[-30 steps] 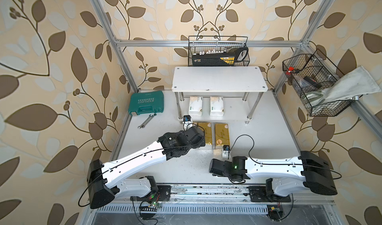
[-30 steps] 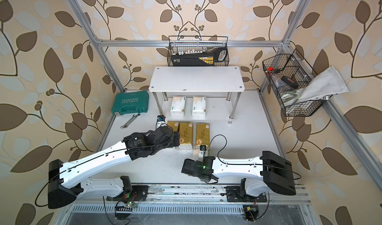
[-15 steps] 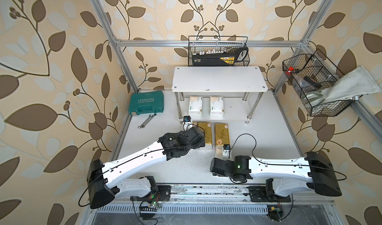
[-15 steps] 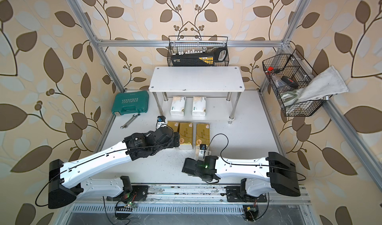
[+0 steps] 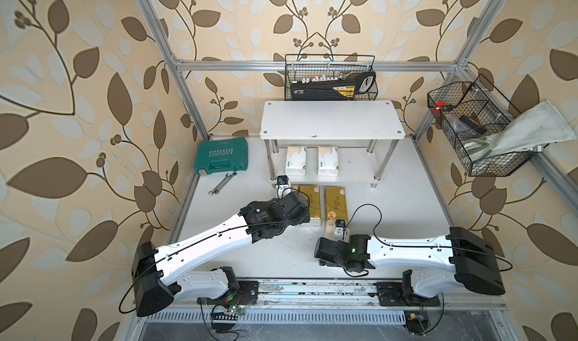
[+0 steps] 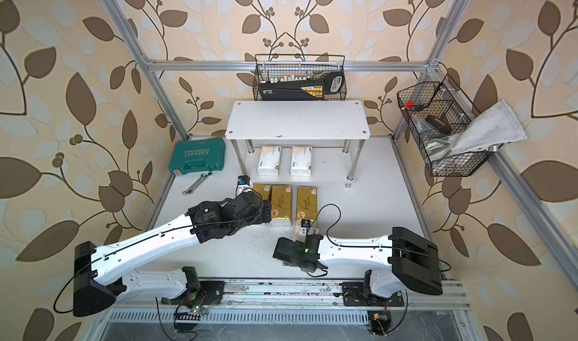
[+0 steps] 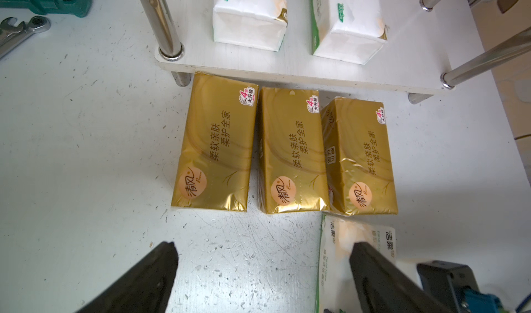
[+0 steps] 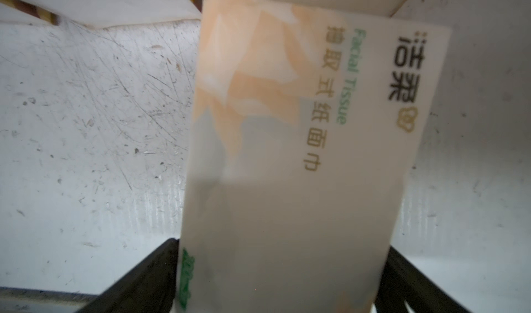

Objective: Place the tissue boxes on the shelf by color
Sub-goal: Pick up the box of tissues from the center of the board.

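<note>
Left tool (image 7: 263, 249) hangs with jaws apart over bare desk (image 7: 86, 124), just short of three gold tissue packs (image 7: 291, 153) lying side by side before the shelf (image 5: 331, 120). Right tool (image 8: 281, 244) has jaws spread wide, straddling a white tissue pack (image 8: 287, 124) on the desk. Two more white packs (image 5: 295, 161) sit on the shelf's lower board (image 7: 373, 73).

Two tissue boxes (image 5: 296, 162) lie on the lower shelf (image 5: 356, 169), four boxes (image 5: 336, 203) before it.
</note>
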You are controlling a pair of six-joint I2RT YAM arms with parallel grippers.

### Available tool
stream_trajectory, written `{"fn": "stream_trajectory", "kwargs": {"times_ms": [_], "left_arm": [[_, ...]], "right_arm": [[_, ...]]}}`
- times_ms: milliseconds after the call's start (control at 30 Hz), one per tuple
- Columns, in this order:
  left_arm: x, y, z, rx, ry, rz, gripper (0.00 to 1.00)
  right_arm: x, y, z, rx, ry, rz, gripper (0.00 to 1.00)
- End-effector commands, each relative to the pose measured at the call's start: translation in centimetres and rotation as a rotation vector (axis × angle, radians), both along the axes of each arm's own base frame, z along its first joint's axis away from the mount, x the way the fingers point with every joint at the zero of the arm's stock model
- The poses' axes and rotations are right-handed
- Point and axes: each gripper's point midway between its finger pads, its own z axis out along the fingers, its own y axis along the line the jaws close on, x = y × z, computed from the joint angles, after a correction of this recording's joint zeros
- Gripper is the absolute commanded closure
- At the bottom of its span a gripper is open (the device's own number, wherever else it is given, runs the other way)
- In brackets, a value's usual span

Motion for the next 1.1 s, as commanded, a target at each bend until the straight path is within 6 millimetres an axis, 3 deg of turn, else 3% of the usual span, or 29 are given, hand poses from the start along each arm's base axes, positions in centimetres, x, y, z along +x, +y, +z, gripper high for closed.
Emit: {"fn": "stream_trajectory", "kwargs": {"times_ms": [0, 200, 367, 700, 933, 1067], "left_arm": [[0.3, 0.0, 0.5, -0.018, -0.013, 0.0, 0.01], [0.3, -0.1, 0.5, -0.019, -0.013, 0.001, 0.01], [0.4, -0.1, 0.5, -0.02, -0.012, 0.004, 0.01], [0.5, -0.1, 1.1, -0.022, -0.017, 0.001, 0.01], [0.5, -0.1, 1.9, -0.025, -0.026, -0.001, 0.01], [0.8, 0.4, 2.0, -0.004, -0.035, 0.006, 0.01]], "right_arm": [[-0.3, -0.3, -1.4, -0.002, 0.04, -0.004, 0.01], [-0.4, -0.7, -2.5, 0.013, 0.083, -0.012, 0.01], [-0.6, -1.2, -2.1, 0.005, 0.09, 0.024, 0.05], [-2.0, -2.3, 1.1, 0.067, 0.05, 0.109, 0.28], [-2.7, -3.7, 4.3, 0.08, 0.001, 0.14, 0.29], [-1.3, -5.2, 7.1, 0.103, -0.104, 0.106, 0.28]]}}
